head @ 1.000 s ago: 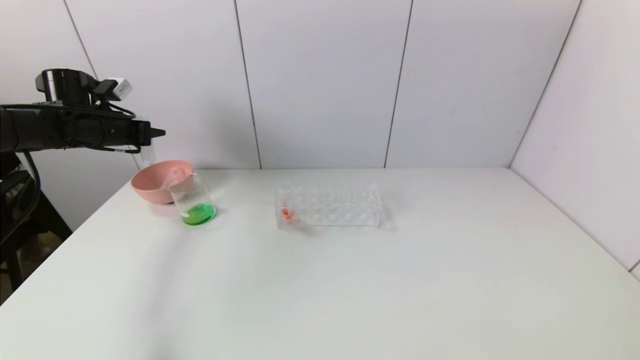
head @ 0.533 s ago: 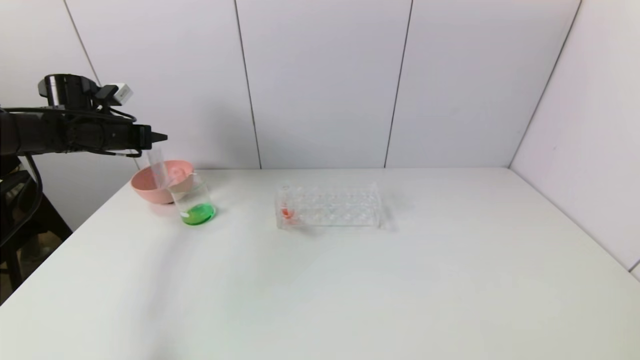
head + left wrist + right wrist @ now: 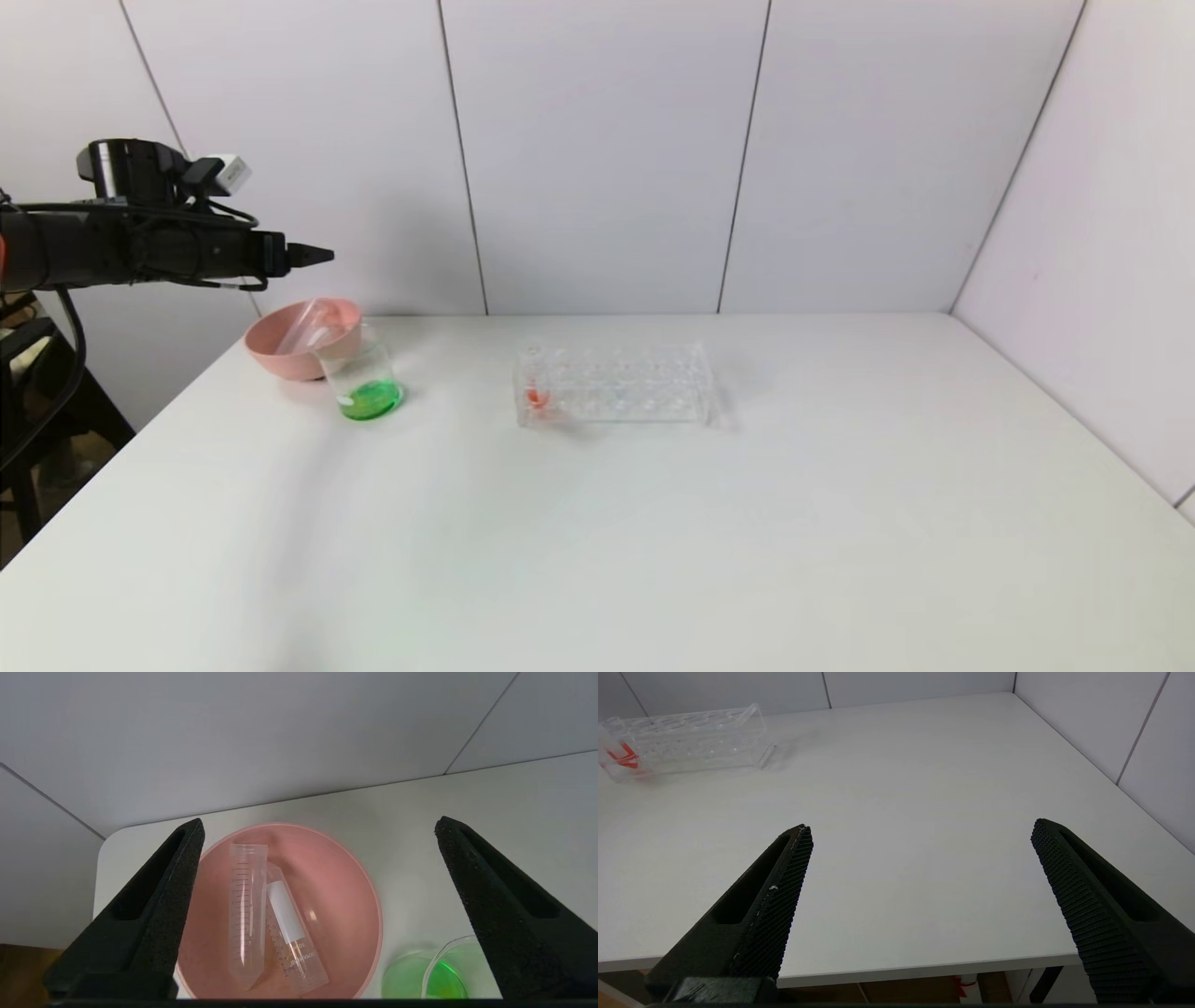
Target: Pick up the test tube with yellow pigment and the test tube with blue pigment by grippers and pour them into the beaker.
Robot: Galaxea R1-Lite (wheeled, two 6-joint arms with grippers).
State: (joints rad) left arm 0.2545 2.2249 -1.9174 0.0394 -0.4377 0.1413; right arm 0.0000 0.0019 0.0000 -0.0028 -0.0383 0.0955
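Observation:
My left gripper [image 3: 317,253] [image 3: 319,826] hovers open above the pink bowl [image 3: 277,357] [image 3: 336,891] at the table's far left, with nothing between its fingers. Two clear tubes lie side by side in the bowl, one plain [image 3: 246,914] and one with a white label [image 3: 292,933]. Neither shows yellow or blue pigment, so I cannot tell which is which. The beaker [image 3: 364,378] [image 3: 439,980] stands just in front of the bowl and holds green liquid. My right gripper [image 3: 920,828] is open and empty over the table's near edge, outside the head view.
A clear plastic rack [image 3: 616,383] [image 3: 686,737] stands mid-table with a red-tipped tube [image 3: 535,397] [image 3: 623,756] at its left end. The bowl sits close to the table's left edge and back wall.
My left gripper opened and let go of a clear tube, which dropped into the pink bowl beside the other tube. The gripper has also shifted slightly to the right.

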